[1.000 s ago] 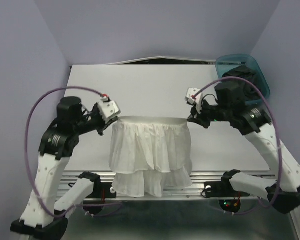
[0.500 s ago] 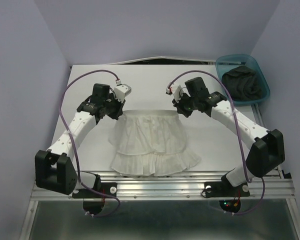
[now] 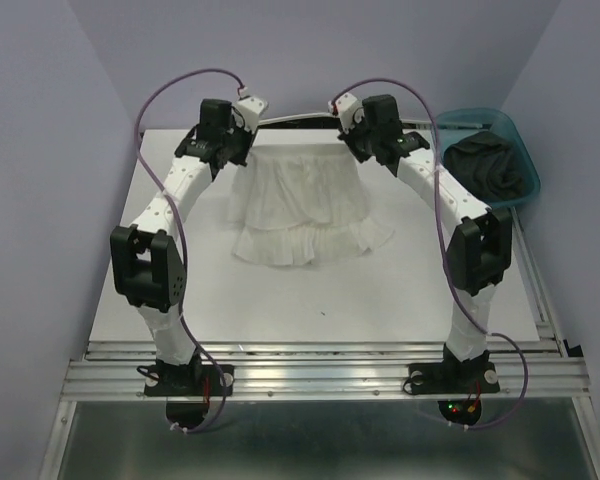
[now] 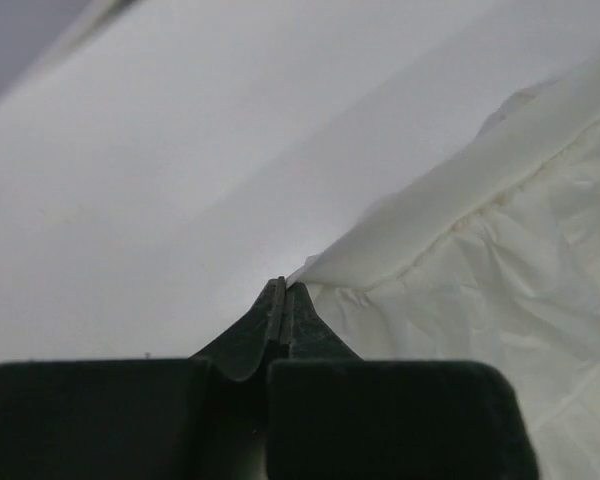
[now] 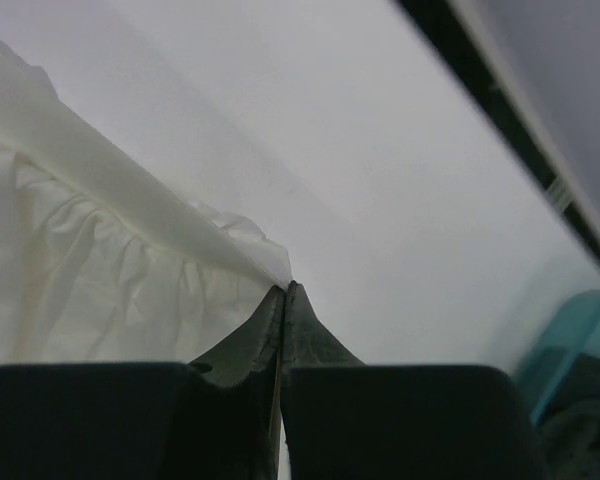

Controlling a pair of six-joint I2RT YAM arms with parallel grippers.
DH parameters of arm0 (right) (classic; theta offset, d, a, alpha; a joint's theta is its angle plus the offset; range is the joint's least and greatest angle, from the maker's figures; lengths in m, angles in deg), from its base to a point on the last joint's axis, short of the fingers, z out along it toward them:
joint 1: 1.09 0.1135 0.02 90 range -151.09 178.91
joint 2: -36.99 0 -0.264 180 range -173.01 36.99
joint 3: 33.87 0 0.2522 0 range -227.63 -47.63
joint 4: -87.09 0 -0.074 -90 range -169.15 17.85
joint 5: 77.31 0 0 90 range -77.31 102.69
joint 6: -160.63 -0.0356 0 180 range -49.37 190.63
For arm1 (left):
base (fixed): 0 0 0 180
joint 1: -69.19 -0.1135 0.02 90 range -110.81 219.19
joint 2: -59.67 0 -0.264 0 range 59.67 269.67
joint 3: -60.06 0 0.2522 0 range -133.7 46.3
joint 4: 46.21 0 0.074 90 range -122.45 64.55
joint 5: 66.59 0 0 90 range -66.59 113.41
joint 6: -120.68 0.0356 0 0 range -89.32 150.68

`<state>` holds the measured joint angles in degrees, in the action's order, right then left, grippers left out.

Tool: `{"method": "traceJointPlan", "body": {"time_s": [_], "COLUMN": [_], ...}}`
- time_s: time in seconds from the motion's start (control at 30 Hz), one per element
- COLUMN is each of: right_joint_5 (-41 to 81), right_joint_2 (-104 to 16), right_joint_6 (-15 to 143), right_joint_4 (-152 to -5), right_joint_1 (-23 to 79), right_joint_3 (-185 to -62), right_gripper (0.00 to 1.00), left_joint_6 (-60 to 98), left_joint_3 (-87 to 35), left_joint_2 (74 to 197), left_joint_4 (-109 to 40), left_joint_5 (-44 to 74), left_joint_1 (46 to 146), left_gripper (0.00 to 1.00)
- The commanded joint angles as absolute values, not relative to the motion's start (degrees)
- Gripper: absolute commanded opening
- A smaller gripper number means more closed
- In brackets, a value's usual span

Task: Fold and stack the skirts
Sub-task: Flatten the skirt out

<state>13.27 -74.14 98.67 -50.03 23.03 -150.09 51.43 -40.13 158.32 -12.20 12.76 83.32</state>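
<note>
Top external view: left gripper point(image 3: 246, 158) and right gripper point(image 3: 353, 150) clamp waistband corners of the white skirt point(image 3: 300, 200) near the table's point(image 3: 280, 300) far edge; lowering evenly, band taut, should flatten it.

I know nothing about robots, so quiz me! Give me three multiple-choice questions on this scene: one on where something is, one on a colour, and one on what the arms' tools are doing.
1. Where is the dark skirt?
A. flat in the table's middle
B. in the teal bin
C. draped over an arm

2. What colour is the held skirt?
A. red
B. white
C. yellow

3. The left tool and right tool are:
A. both wide open
B. both shut on the held skirt's waistband corners
C. one open, one shut

Answers:
1 B, the dark cloth sits inside the bin at the far right.
2 B, its ruffled tiers are white.
3 B, each wrist view shows the fingers pinched together on a waistband corner.
</note>
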Motion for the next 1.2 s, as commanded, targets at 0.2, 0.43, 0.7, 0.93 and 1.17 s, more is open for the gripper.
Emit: {"method": "traceJointPlan", "body": {"time_s": [0.2, 0.43, 0.7, 0.93, 1.17], "right_joint_5": [5.9, 18.7, 25.1, 24.8, 22.6], "right_joint_2": [-74.5, -65.8, -85.1, -73.8, -71.5], "right_joint_6": [106.3, 128.8, 149.7, 146.0, 144.9], "right_joint_4": [-88.9, -135.9, -177.7, -165.2, -161.3], "right_joint_1": [19.4, 20.9, 24.1, 24.8, 26.0], "right_joint_3": [-155.1, -108.6, -76.0, -71.8, -71.7], "right_gripper": [0.01, 0.01, 0.01, 0.01, 0.45], "left_joint_6": [65.6, 93.0, 117.3, 110.0, 105.0], "left_joint_3": [-59.7, -12.8, 27.5, 31.0, 29.3], "left_joint_2": [163.1, 151.5, 173.2, 161.6, 152.1], "left_joint_4": [-35.1, -78.2, -152.0, -141.2, -127.9], "left_joint_5": [21.3, 25.1, 28.1, 31.1, 31.7], "left_joint_1": [78.9, 81.8, 86.6, 86.8, 87.1], "left_gripper": [0.00, 0.00, 0.00, 0.00, 0.56]}}
